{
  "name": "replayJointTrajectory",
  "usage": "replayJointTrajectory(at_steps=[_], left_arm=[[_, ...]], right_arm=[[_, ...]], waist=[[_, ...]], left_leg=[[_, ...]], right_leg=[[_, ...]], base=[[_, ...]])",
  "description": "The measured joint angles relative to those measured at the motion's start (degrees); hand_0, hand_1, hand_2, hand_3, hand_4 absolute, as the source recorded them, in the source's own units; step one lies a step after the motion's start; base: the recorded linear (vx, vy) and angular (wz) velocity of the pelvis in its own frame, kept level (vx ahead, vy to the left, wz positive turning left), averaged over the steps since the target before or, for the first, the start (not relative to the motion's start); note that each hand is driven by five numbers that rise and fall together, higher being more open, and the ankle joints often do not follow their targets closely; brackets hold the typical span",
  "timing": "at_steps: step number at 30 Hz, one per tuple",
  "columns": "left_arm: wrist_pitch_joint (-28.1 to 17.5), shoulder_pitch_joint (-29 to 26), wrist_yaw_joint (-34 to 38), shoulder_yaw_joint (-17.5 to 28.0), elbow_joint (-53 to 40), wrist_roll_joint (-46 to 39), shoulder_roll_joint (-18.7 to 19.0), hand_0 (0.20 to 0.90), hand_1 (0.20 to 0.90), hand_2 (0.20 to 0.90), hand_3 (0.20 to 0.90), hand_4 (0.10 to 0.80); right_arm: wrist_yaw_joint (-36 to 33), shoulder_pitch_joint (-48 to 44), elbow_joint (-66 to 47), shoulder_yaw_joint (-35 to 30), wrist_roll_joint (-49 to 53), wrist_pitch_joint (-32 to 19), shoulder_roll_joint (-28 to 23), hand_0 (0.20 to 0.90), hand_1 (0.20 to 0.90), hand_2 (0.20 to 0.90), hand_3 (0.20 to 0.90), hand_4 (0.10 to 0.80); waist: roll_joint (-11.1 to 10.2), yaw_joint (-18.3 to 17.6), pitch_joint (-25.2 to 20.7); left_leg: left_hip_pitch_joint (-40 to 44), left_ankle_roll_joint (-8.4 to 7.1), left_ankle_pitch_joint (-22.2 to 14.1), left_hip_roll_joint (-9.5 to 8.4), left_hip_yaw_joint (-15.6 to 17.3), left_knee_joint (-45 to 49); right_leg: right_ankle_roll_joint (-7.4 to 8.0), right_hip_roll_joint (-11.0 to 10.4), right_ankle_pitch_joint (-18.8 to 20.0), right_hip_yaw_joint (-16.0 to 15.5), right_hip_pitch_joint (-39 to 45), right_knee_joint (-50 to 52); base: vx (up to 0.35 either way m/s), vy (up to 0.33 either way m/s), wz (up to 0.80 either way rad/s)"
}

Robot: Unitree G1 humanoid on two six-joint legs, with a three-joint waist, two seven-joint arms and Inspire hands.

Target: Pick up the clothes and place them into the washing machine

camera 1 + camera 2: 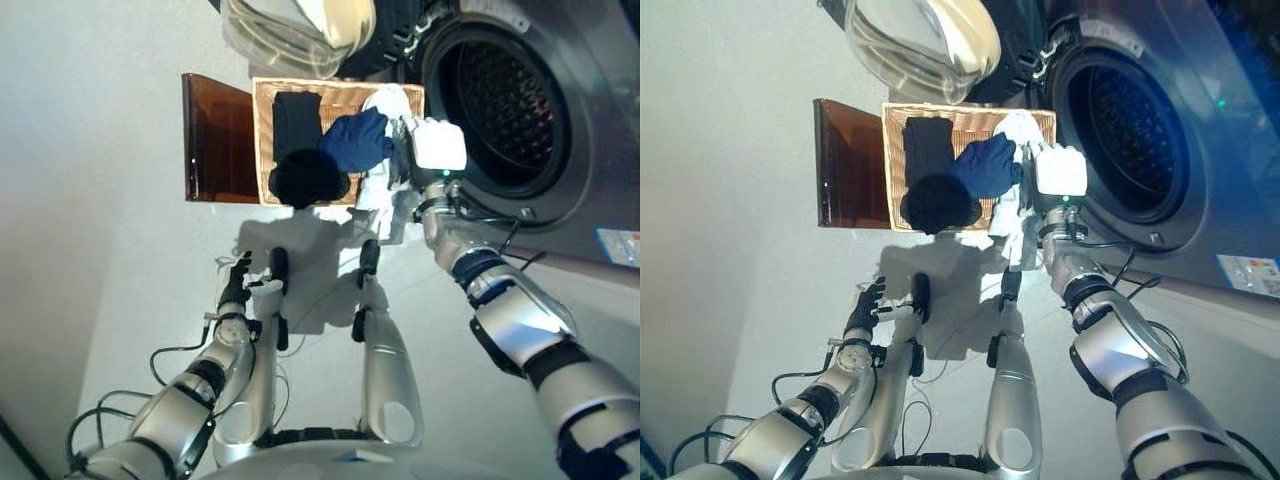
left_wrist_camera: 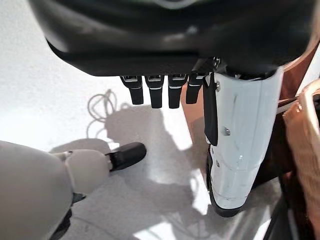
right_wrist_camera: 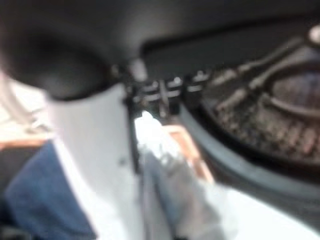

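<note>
A wicker basket point(image 1: 261, 140) on a brown stand holds black clothes point(image 1: 300, 150) and a blue garment point(image 1: 355, 140). My right hand point(image 1: 435, 145) is raised at the basket's right edge, just in front of the washing machine's drum opening point(image 1: 505, 105). It is open above a white cloth point(image 1: 378, 195) that hangs down over the basket's edge. The right wrist view shows that cloth point(image 3: 167, 170) below the fingers, with the blue garment point(image 3: 35, 200) beside it and the drum behind. My left hand point(image 1: 238, 285) hangs low and open near the floor, away from the basket, holding nothing.
The washer's round door point(image 1: 290, 30) stands swung open above the basket. The brown stand point(image 1: 215, 140) sticks out at the basket's left side. Pale floor point(image 1: 120, 250) stretches to the left.
</note>
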Motion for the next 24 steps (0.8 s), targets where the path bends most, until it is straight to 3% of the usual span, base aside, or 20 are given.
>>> replayJointTrajectory(at_steps=[11, 24], left_arm=[[0.0, 0.2, 0.0, 2.0, 2.6, 0.7, -0.1, 0.900, 0.900, 0.900, 0.900, 0.800], [0.0, 0.2, 0.1, 2.0, 2.6, 0.8, -0.1, 0.900, 0.900, 0.900, 0.900, 0.800]], right_arm=[[0.9, -1.7, -0.6, 5.1, -7.3, 1.5, 3.3, 0.900, 0.900, 0.900, 0.900, 0.800], [1.9, -5.0, -1.7, 7.2, -8.5, 1.5, 9.0, 0.900, 0.900, 0.900, 0.900, 0.800]], waist=[[0.0, 0.3, 0.0], [-0.1, 1.9, -0.1]], left_leg=[[-1.0, -0.44, -1.8, 0.71, -0.2, 3.2], [-1.0, -0.28, -2.9, 0.69, -0.8, 5.1]], right_leg=[[-0.49, 0.6, -0.3, -0.2, 0.6, 0.1], [-1.08, 0.6, -0.4, -0.7, 1.5, 0.6]], base=[[-0.006, -0.008, 0.03], [0.000, 0.002, 0.02]])
